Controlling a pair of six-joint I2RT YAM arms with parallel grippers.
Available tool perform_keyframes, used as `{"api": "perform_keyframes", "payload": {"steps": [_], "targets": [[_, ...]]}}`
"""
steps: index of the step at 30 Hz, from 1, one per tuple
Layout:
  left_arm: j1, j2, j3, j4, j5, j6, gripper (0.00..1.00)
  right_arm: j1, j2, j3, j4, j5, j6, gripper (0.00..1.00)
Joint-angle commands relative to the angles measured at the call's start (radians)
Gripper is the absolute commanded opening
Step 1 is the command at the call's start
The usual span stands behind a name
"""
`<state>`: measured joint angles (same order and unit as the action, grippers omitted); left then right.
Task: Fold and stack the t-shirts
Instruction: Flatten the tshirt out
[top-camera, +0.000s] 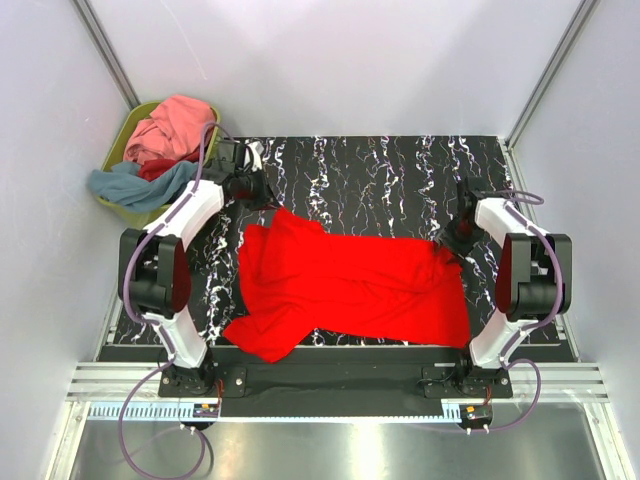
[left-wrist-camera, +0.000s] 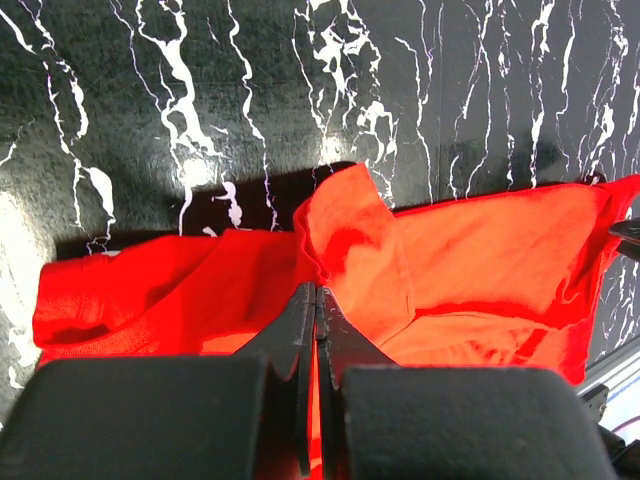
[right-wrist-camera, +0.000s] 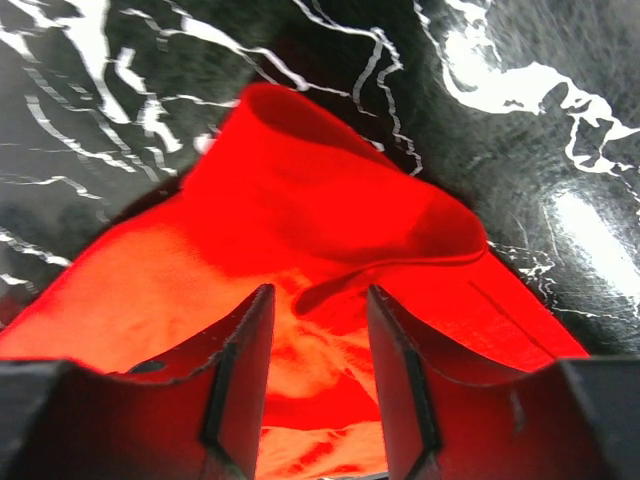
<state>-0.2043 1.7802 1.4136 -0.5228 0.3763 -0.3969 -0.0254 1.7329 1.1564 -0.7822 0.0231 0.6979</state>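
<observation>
A bright red t-shirt (top-camera: 350, 285) lies crumpled across the middle of the black marbled table (top-camera: 380, 170). My left gripper (top-camera: 262, 198) is at its far left corner and is shut on a pinch of the red cloth (left-wrist-camera: 345, 240). My right gripper (top-camera: 452, 238) is open over the shirt's far right corner, its fingers (right-wrist-camera: 245, 350) astride a raised fold of the cloth (right-wrist-camera: 330, 200). More shirts, pink (top-camera: 175, 125), grey-blue (top-camera: 135, 185) and red (top-camera: 155, 168), lie heaped in a basket at the far left.
An olive-green plastic basket (top-camera: 122, 142) stands off the table's far left corner. White walls close in both sides and the back. Bare black marbled table shows beyond the shirt.
</observation>
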Motion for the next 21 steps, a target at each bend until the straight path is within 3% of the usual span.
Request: {"api": "perform_keyframes", "payload": {"steps": [1, 4, 6, 9, 21], "targets": [[-0.004, -0.074, -0.004, 0.033, 0.027, -0.007, 0.00, 0.005, 0.001, -0.018, 0.000, 0.040, 0.018, 0.48], [-0.006, -0.094, -0.001, 0.035, 0.021, -0.008, 0.00, 0.005, 0.004, -0.011, 0.011, 0.043, 0.012, 0.37], [-0.009, -0.105, 0.004, 0.033, 0.015, -0.008, 0.00, 0.005, 0.001, 0.000, 0.008, 0.049, 0.003, 0.16], [-0.012, -0.133, 0.019, 0.035, 0.000, -0.007, 0.00, 0.005, -0.016, 0.031, -0.018, 0.052, -0.003, 0.02], [-0.037, -0.170, 0.231, 0.124, -0.114, 0.079, 0.00, 0.002, -0.145, 0.196, -0.078, 0.098, 0.078, 0.00]]}}
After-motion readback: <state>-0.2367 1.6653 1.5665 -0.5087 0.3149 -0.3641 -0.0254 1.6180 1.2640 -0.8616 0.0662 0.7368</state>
